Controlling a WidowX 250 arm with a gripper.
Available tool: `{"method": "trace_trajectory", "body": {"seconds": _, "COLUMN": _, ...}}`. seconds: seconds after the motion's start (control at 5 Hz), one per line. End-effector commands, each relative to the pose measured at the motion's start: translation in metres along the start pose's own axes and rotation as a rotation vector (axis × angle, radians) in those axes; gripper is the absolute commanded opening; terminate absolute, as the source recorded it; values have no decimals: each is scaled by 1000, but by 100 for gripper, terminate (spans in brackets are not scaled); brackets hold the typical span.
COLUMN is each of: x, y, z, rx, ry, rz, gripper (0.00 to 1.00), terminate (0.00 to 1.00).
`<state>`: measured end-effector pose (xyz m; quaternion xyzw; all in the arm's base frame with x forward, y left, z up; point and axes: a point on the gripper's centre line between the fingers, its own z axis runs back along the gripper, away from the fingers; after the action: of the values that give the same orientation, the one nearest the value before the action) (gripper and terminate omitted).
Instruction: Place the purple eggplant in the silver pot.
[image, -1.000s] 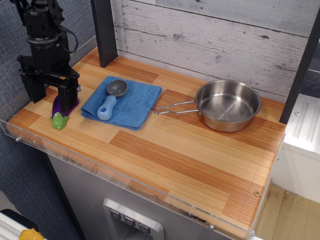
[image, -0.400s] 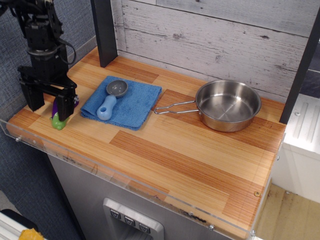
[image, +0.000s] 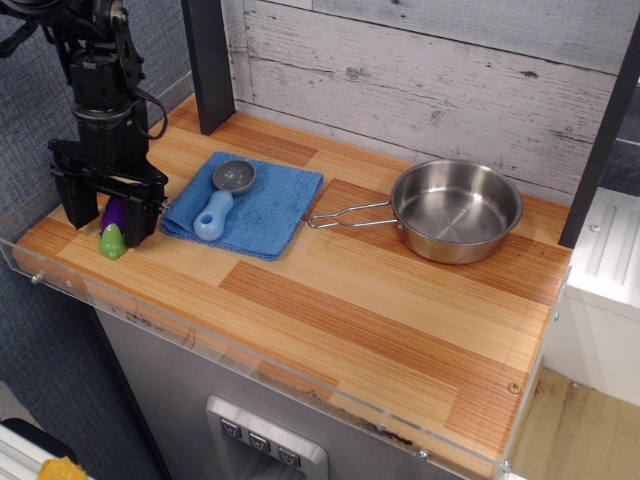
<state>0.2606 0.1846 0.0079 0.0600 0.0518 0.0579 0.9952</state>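
Note:
The purple eggplant (image: 113, 218) lies at the far left of the wooden counter, its green stem cap (image: 112, 242) pointing toward the front edge. My gripper (image: 107, 218) is open and lowered over it, with one black finger on each side of the eggplant; I cannot tell whether either finger touches it. The silver pot (image: 457, 210) stands empty at the right back of the counter, its wire loop handle (image: 345, 215) pointing left, well apart from the gripper.
A blue cloth (image: 262, 212) with a light blue scoop (image: 220, 198) on it lies between the eggplant and the pot. A black post (image: 207, 60) stands at the back left. A clear lip (image: 200, 335) runs along the front edge.
The gripper has shifted slightly right and turned, so the eggplant now shows between both fingers rather than behind the right one. The eggplant has turned and shifted slightly left; the pot and scoop have stayed put.

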Motion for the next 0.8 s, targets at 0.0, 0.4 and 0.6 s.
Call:
{"method": "trace_trajectory", "body": {"seconds": 0.0, "x": 3, "y": -7, "z": 7, "rx": 10, "ry": -22, "rz": 1, "gripper": 0, "terminate": 0}}
{"method": "trace_trajectory", "body": {"seconds": 0.4, "x": 0, "y": -9, "z": 10, "rx": 8, "ry": -17, "rz": -7, "gripper": 0, "terminate": 0}}
{"method": "trace_trajectory", "body": {"seconds": 0.6, "x": -11, "y": -5, "z": 32, "rx": 38, "ry": -61, "rz": 25, "gripper": 0, "terminate": 0}}
